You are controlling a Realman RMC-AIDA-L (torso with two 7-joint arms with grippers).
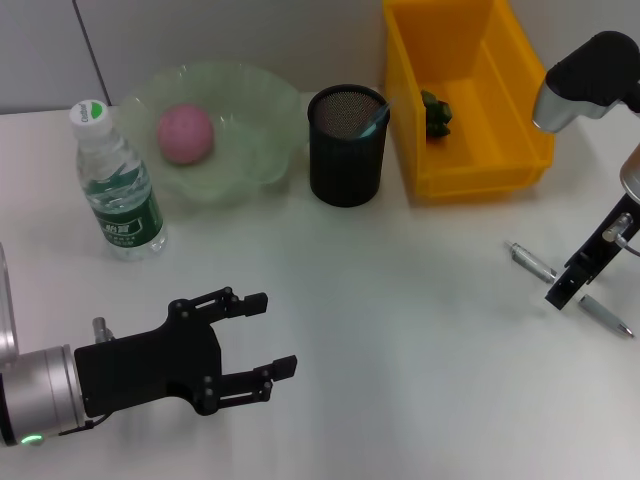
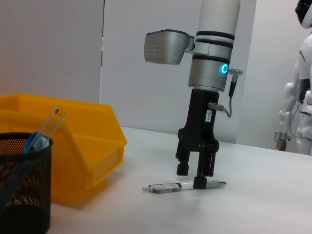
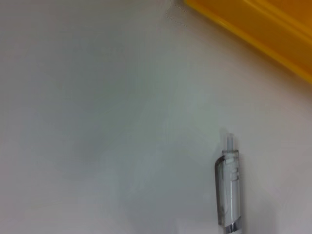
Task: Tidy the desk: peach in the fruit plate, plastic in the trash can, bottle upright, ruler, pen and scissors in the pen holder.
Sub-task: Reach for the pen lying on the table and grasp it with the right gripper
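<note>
while the right end effector [image 1: 575, 285] stands upright over the pen [image 1: 570, 289], its two black fingers [image 2: 200, 183] come down on either side of the barrel with a gap between them, not closed on it; one fingertip seems to touch the counter [image 1: 400, 330], though contact with the pen cannot be told. the pen is a slim, clear-bodied click pen with a silvery clip and tip, lying flat on the counter, near the yellow bin [image 1: 470, 95] on its front side. a crumpled green piece [image 1: 437, 112] lies inside the bin. just beside the bin stands the black mesh pen holder [image 1: 347, 145], holding a clear ruler [image 2: 52, 122] and something blue. beyond the holder from the bin, a pink peach [image 1: 184, 133] sits in the pale green plate [image 1: 250, 110], and a capped water bottle [image 1: 115, 185] stands upright further on. the left end effector [image 1: 265, 345] hovers well apart from the bin, fingers wide open, holding nothing.
</note>
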